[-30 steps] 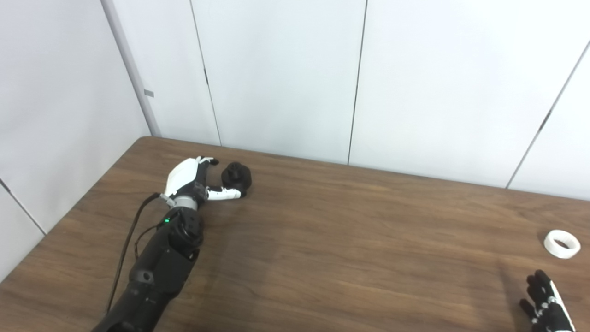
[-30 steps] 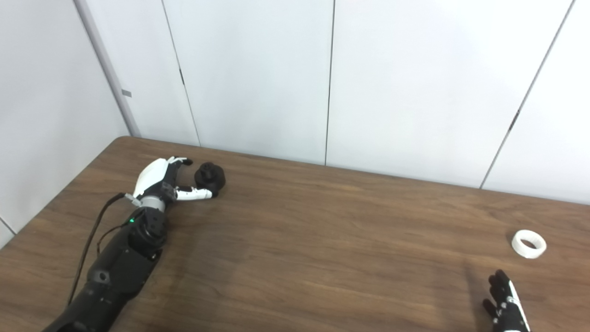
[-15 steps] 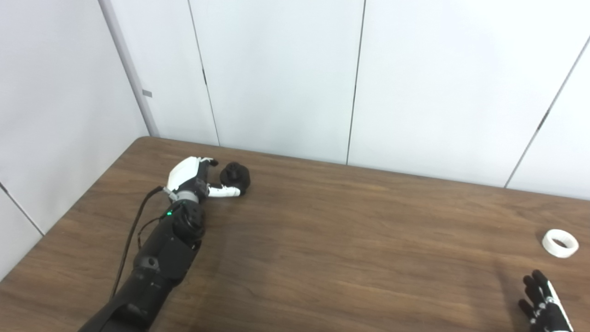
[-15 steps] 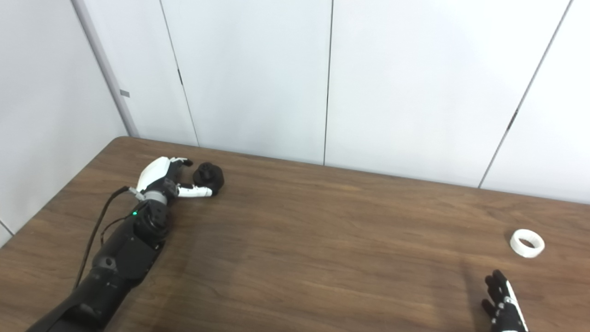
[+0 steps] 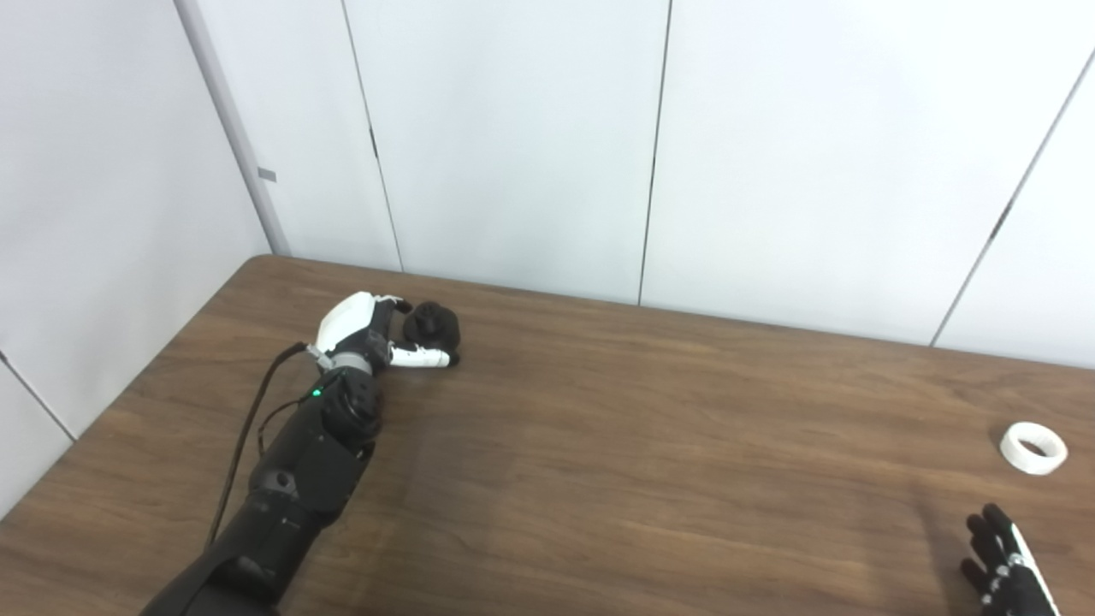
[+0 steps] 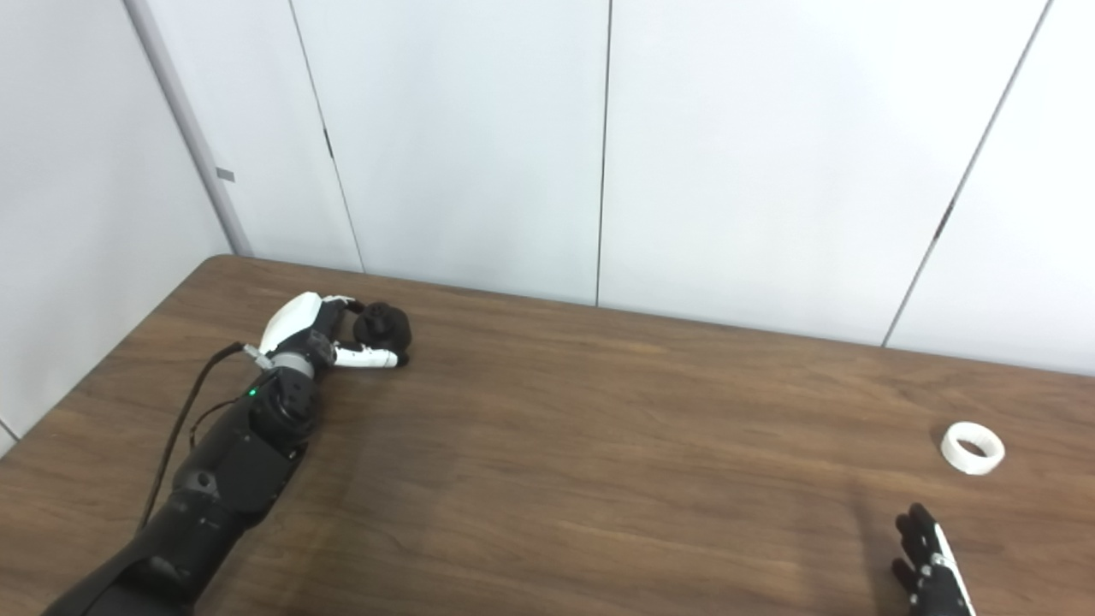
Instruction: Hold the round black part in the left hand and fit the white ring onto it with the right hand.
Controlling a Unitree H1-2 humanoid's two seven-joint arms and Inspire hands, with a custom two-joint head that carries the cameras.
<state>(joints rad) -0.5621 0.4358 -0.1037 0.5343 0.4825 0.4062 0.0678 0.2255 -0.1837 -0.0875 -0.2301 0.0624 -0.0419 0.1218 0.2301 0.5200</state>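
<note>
Left hand lies near the far left corner of the table, forearm stretched along the left side. Its fingers curl round the far side of the round black part and the thumb runs along its near side, so the part sits between them; whether they actually press on it cannot be told from either view (no gap can be made out, but the black tips merge with the black part). The part rests on the table surface, not lifted.

White ring lies flat near the right edge of the table, hole upward, well apart from the black part.

Right hand is at the near right corner, only partly in view at the bottom edge. Its fingers are spread and extended, grasping nothing. It sits near the ring, on the ring's near side, without touching it.
</note>
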